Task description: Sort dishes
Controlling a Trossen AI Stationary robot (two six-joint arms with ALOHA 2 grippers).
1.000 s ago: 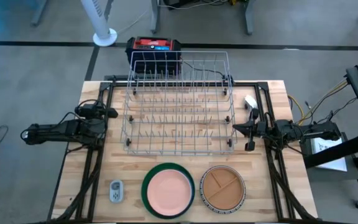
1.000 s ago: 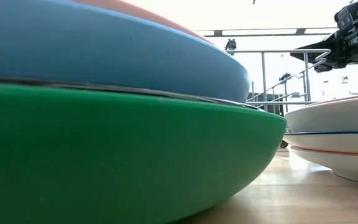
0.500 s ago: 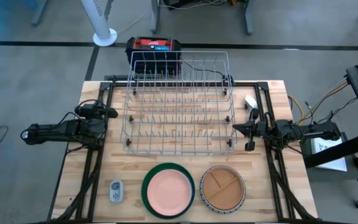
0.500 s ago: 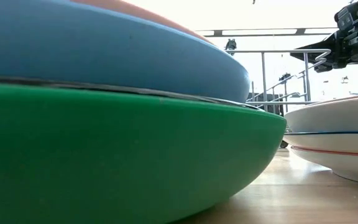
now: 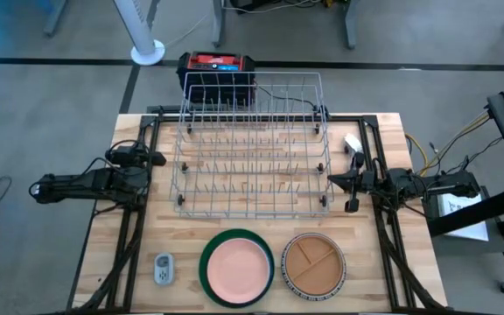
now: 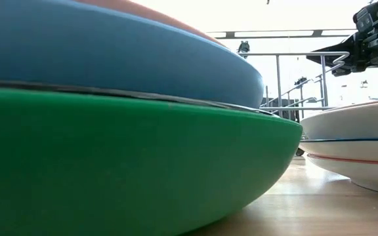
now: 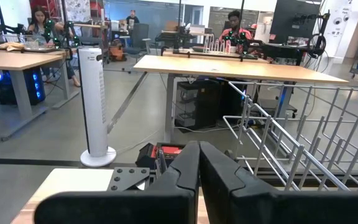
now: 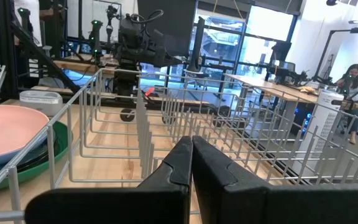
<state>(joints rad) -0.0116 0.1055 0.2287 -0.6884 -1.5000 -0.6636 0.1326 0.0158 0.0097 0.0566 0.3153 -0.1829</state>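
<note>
Two stacks of dishes near the front edge of the table (image 5: 129, 262), in front of the silver wire rack (image 5: 252, 149): a pink plate (image 5: 237, 268) on top of a blue one (image 6: 110, 52), both nested in the large green plate (image 5: 208, 254), and just beside, to the right, a tan plate (image 5: 313, 264) on top of a white bowl with blue and red stripes (image 6: 359, 157). Nothing placed in the rack yet, so sorting not started, by judgement. Left hand (image 5: 153, 158) at the left end of the rack, fingers pressed together, holding nothing. Right hand (image 5: 338, 181) at the right end of the rack, also closed and empty. Dishes probably stiff, smooth and somewhat slippery; possibly breakable, so no dropping. Best hold likely at the rim, one finger over and one under the raised edge of the top plate only, because nested plates may lift together. A small grey gadget (image 5: 163, 268) left of the green plate, not part of the sorting.
</note>
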